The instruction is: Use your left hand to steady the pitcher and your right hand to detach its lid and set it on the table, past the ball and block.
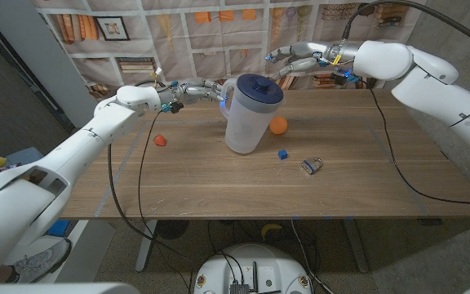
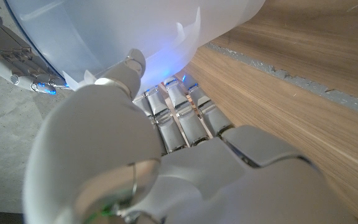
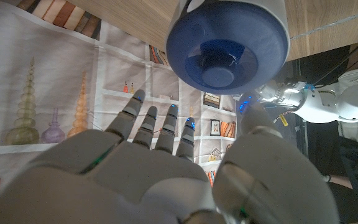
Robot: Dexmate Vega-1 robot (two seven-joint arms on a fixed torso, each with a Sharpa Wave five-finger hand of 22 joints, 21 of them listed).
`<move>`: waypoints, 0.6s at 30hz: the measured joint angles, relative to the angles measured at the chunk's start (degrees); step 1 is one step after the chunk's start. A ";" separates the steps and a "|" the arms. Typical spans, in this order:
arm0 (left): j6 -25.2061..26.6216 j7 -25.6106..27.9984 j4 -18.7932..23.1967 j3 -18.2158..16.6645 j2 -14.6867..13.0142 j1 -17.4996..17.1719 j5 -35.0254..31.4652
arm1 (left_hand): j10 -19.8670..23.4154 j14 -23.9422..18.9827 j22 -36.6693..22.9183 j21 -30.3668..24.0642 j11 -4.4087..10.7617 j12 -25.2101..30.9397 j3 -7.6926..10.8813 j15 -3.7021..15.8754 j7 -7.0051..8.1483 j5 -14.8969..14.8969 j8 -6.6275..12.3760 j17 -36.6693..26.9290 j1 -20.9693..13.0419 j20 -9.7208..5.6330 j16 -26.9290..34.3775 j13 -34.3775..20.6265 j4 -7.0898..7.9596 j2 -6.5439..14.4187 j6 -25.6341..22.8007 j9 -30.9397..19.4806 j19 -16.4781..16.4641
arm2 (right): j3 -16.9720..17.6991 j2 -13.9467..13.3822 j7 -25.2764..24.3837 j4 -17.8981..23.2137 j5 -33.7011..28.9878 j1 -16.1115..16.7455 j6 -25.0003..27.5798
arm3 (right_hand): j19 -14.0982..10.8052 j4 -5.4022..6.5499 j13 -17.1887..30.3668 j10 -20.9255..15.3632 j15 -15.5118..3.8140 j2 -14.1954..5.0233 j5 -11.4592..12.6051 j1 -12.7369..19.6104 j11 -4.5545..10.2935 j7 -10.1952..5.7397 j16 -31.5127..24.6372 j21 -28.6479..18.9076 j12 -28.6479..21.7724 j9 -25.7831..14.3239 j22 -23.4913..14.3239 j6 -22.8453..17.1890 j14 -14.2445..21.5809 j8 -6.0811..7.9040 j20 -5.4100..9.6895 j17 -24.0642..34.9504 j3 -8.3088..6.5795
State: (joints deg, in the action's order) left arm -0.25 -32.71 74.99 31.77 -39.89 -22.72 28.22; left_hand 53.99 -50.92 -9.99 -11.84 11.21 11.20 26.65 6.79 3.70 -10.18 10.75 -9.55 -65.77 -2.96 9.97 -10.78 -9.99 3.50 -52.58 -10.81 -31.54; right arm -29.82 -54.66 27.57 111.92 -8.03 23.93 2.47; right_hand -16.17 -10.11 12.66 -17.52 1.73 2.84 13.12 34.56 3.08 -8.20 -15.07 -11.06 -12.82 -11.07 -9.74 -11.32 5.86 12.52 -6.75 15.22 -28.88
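A: Arms, head view — glossy white shells, rounded, thick at the shoulders and tapering to the wrists. Dark seams between segments.

B: Left hand [image 1: 192,88]: bare silver metal fingers with dark joints, small blue lights near the fingertips. Black cable [image 1: 126,175] drops from the left forearm.

A: Right hand [image 1: 299,59]: same silver build, a yellow tag and blue fittings at the wrist. Second black cable [image 1: 398,167] trails off that arm.

B: Wrist views, close in: palms of both hands are smooth pale grey-white plates; fingers [image 2: 179,121] are ribbed metal links. Blue glow at the tips, faint green light low on the knuckle covers.
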 measured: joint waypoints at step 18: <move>-0.26 -1.38 -1.22 0.62 0.46 1.11 -0.37 | -0.06 0.19 0.00 0.00 0.06 -0.20 -0.16 -0.03 0.11 0.11 -0.17 -0.21 -0.60 0.09 -0.27 -0.04 -0.16 0.58 0.10 0.01 0.52 | -3.46 2.53 5.61 -2.09 -2.68 -4.68 -0.47 | -0.82 0.00 0.31 -3.38 -1.53 0.46 -0.27 2.10 0.71 -0.41 -1.04 0.00 -0.98 0.01 0.00 -3.52 1.95 1.33 0.00 0.36 0.00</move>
State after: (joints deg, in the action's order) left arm -0.51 -34.09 73.77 32.38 -39.44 -21.61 27.86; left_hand 53.93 -50.74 -9.99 -11.84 11.27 11.00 26.48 6.76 3.80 -10.06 10.58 -9.76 -66.38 -2.88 9.70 -10.82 -10.16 4.07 -52.48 -10.81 -31.02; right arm -33.27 -52.14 33.18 109.83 -10.71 19.25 2.00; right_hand -16.99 -10.12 12.98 -20.90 0.21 3.31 12.86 36.66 3.79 -8.61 -16.11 -11.06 -13.80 -11.06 -9.74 -14.84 7.81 13.86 -6.75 15.59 -28.88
